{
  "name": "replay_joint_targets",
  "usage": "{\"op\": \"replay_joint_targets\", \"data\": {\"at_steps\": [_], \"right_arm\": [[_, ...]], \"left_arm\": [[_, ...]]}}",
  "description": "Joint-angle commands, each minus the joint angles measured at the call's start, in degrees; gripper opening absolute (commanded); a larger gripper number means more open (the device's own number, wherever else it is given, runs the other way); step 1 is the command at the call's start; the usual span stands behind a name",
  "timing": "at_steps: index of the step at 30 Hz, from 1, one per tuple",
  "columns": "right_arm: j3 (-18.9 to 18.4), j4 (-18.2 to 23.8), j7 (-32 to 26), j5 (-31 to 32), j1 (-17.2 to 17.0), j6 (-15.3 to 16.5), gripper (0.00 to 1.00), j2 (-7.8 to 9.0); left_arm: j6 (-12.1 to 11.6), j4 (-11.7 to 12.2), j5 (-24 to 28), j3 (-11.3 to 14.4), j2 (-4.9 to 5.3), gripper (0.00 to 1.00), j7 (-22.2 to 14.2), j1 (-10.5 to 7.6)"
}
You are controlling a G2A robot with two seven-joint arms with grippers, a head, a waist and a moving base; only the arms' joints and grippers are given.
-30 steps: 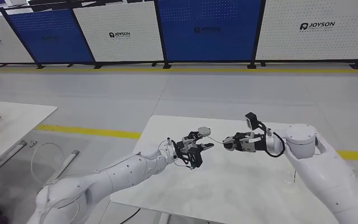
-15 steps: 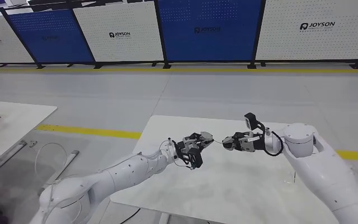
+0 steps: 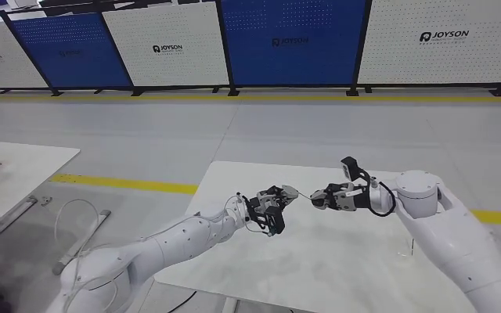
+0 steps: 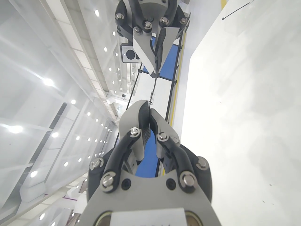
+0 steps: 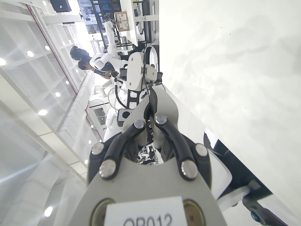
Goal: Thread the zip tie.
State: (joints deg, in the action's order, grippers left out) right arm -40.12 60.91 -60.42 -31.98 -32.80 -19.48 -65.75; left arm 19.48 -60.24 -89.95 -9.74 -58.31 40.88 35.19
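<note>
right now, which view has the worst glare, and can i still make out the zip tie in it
Left wrist view: ceiling lights flare into streaks and straight edges bow, yet the zip tie reads dark between the left tool and right tool. Right wrist view: the table is washed bright, with faint shadows. Top view: even light, the zip tie a hairline.

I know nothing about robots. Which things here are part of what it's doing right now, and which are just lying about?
In use: thin black plastic zip tie, held in the air; left gripper and right gripper, both shut on it.

Just lying about: second black zip tie, flat on the white table; blue and white pegboard panels behind.
</note>
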Motion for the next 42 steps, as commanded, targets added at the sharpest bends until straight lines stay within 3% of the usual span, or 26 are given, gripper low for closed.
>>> {"op": "replay_joint_targets", "data": {"at_steps": [1, 2, 11, 12, 13, 16, 17, 19, 20, 36, 39, 42], "right_arm": [[-0.04, -0.02, 0.11, -0.16, -0.03, 0.00, 0.60, 0.07], [-0.17, -0.01, 0.28, -0.32, -0.10, 0.00, 1.00, 0.11], [-2.81, 1.41, 0.85, -0.49, -1.85, 0.00, 1.00, 1.37], [-3.24, 1.63, 0.97, -0.46, -2.17, 0.00, 1.00, 1.56], [-3.78, 1.90, 1.28, -0.50, -2.53, 0.00, 1.00, 1.75], [-5.46, 3.32, 1.82, -0.19, -3.91, 0.21, 1.00, 2.40], [-6.14, 3.97, 2.04, -0.02, -4.58, 0.55, 1.00, 2.66], [-7.05, 4.91, 2.44, 0.22, -5.48, 0.81, 1.00, 2.98], [-7.55, 5.53, 2.72, 0.33, -6.04, 0.84, 1.00, 3.15], [-7.75, 5.83, 2.74, 0.40, -6.27, 0.79, 1.00, 3.22], [-7.75, 5.83, 2.74, 0.40, -6.27, 0.79, 1.00, 3.22], [-7.75, 5.83, 2.74, 0.40, -6.27, 0.79, 1.00, 3.22]], "left_arm": [[0.00, 0.36, 0.00, 0.00, -0.16, 0.00, 0.13, 0.05], [0.00, 0.53, 0.00, 0.00, -0.23, 0.00, 0.17, 0.07], [0.00, 1.22, 0.00, 0.00, -0.60, 0.00, -0.60, 1.51], [-0.57, 0.99, 0.00, 0.00, -0.51, 0.00, -0.90, 1.76], [-2.68, 0.22, 0.00, 0.00, -0.30, 0.00, -2.06, 1.51], [-11.06, -6.47, 0.00, 0.00, 1.48, 0.00, -9.50, -0.70], [-14.98, -10.82, 0.00, 0.00, 2.72, 0.00, -13.51, -2.02], [-19.26, -17.10, 0.00, 0.00, 5.01, 0.00, -20.09, -3.84], [-19.82, -19.80, 0.00, 0.00, 6.23, 0.00, -23.33, -4.80], [-19.82, -19.80, 0.00, 0.00, 6.23, 0.00, -23.33, -4.80], [-24.41, -19.07, 3.51, -1.55, 6.45, 0.00, -23.88, -4.77], [-32.03, -18.76, 5.30, -2.87, 7.05, 0.00, -24.53, -5.41]]}}
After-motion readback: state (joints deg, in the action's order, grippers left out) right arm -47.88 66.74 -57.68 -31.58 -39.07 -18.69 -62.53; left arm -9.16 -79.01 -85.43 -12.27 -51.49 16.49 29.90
